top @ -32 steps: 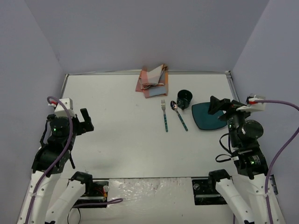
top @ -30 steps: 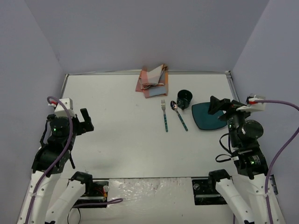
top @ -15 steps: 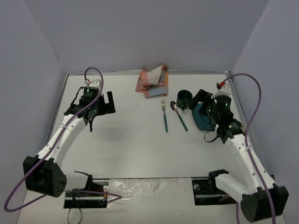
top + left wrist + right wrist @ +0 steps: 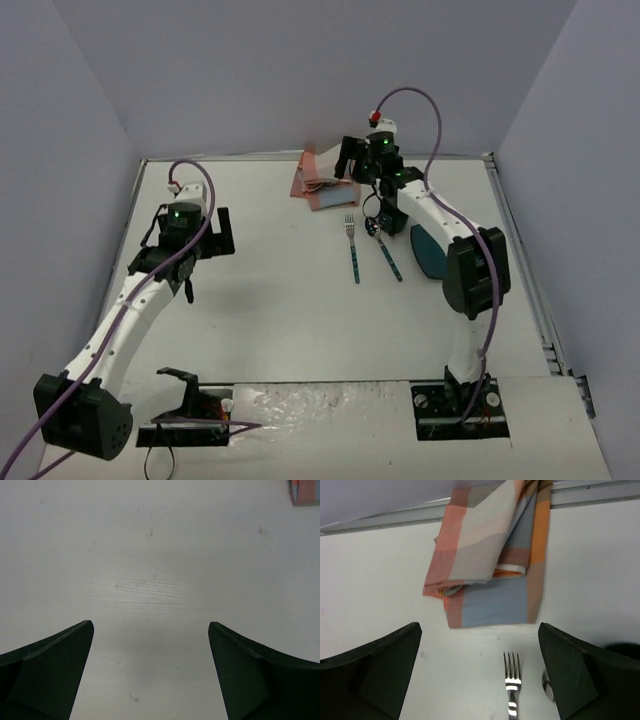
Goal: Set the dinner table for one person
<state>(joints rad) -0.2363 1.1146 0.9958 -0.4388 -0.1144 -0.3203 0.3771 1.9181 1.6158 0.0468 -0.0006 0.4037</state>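
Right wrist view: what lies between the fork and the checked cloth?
Only bare dinner table: the fork stops short of the checked cloth, clearest in the right wrist view.

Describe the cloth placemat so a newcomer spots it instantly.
On the white dinner table, look to the far edge, near the middle. The folded placemat lies there, just beyond the fork; it is the only soft, checked orange, grey and blue item.

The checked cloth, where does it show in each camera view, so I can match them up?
Top external: checked cloth folded at the far edge of the dinner table, near centre.
Left wrist: a sliver in the top right corner.
Right wrist: upper centre, framed by the open right tool.
Shared landmark: the fork just in front of the cloth, top and right wrist only.
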